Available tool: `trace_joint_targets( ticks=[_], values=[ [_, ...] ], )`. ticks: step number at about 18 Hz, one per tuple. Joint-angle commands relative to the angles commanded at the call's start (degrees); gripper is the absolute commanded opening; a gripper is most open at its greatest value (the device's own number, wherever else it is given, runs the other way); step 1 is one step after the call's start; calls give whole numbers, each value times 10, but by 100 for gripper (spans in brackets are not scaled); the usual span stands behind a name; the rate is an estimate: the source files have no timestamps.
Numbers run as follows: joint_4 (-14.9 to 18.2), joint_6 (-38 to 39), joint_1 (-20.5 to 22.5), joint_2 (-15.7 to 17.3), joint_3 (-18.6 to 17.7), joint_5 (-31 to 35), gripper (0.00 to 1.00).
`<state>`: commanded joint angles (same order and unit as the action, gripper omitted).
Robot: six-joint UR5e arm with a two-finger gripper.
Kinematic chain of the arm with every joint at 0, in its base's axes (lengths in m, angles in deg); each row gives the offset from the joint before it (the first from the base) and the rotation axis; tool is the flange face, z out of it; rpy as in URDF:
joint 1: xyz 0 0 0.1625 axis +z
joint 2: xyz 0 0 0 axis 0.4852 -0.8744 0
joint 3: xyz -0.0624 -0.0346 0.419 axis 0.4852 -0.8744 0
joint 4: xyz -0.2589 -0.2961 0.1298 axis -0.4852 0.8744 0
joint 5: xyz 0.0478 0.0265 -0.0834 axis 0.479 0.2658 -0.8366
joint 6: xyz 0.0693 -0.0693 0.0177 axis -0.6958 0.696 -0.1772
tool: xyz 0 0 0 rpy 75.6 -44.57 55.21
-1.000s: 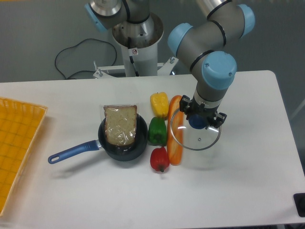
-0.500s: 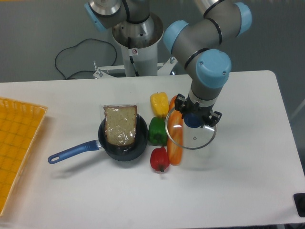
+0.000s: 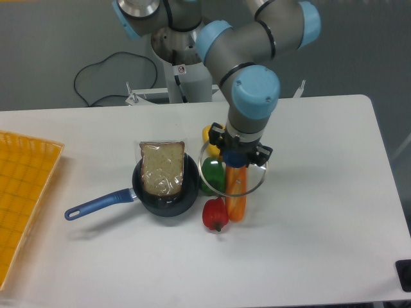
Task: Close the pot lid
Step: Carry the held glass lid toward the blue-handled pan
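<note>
Gripper sits clamped on the blue knob of the round clear glass lid, which I'm holding aloft over the vegetables, right of the small black saucepan with the blue handle. Glass looks rigid, slippery, breakable; the knob seems the sensible hold. A wrapped bread slice stands in the saucepan.
</note>
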<state>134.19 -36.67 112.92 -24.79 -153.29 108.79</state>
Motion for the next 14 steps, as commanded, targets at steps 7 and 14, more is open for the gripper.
trace_joint_targets(
  ticks=[7, 14],
  values=[
    [36, 47, -60, 4, -1, 21, 49],
    [49, 70, -82, 4, -3, 21, 49]
  ],
)
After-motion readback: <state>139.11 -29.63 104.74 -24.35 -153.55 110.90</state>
